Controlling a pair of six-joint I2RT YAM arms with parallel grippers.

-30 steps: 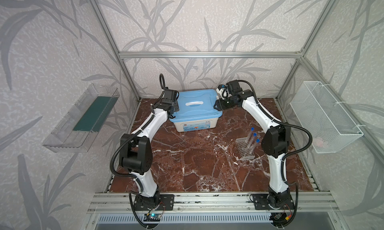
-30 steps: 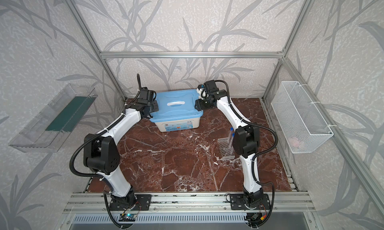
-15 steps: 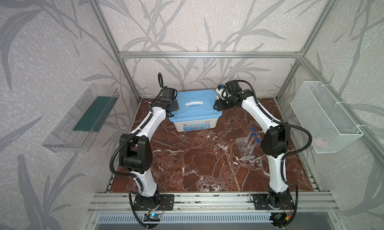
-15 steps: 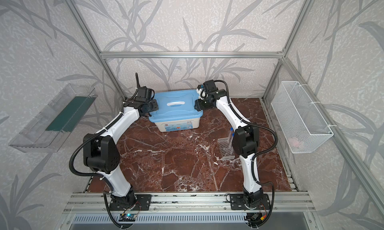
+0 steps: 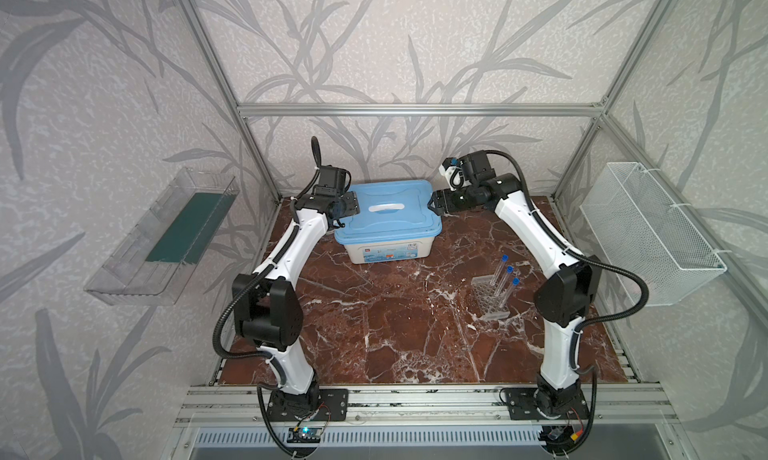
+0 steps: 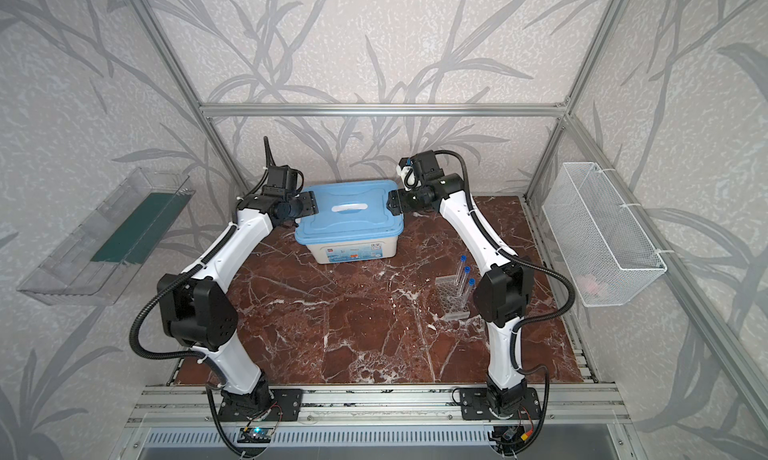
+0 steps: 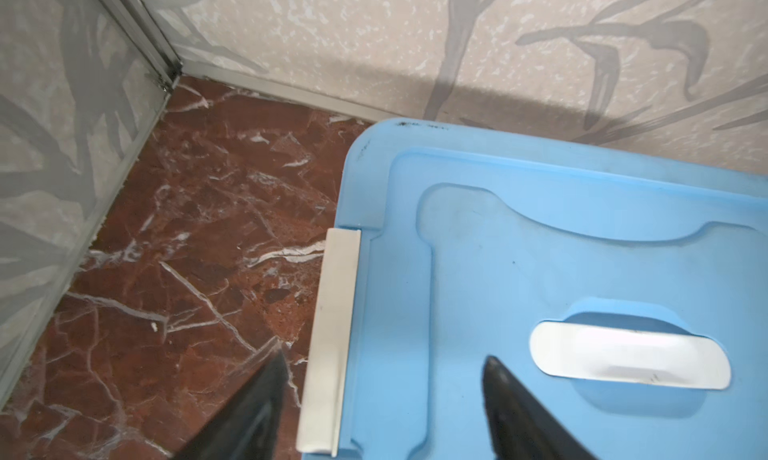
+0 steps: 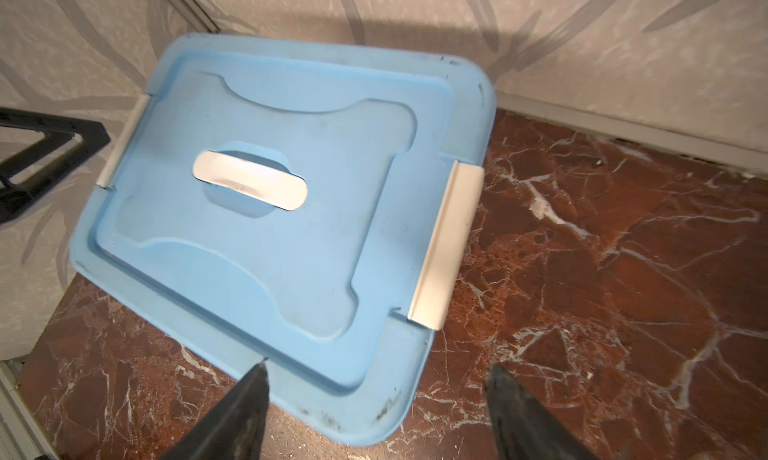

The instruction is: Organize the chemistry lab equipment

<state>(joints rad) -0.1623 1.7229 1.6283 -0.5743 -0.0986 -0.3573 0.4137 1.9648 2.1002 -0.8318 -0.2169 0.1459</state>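
Robot test cell — aluminium frame (image 5: 415,110), wallpapered panels (image 5: 415,42).

A sticker (image 5: 388,253) on the front of the white bin (image 5: 357,250) has words, but they are too small to read.

Red marble tabletop (image 5: 395,337), lidded white bin (image 5: 386,252), clear holed rack (image 5: 486,301)

Both arms are reaching rearward, elbows bending, wrists angling inward. The left gripper (image 5: 350,204) and right gripper (image 5: 435,201) are facing each other, jaws standing wide apart, gripping nothing.
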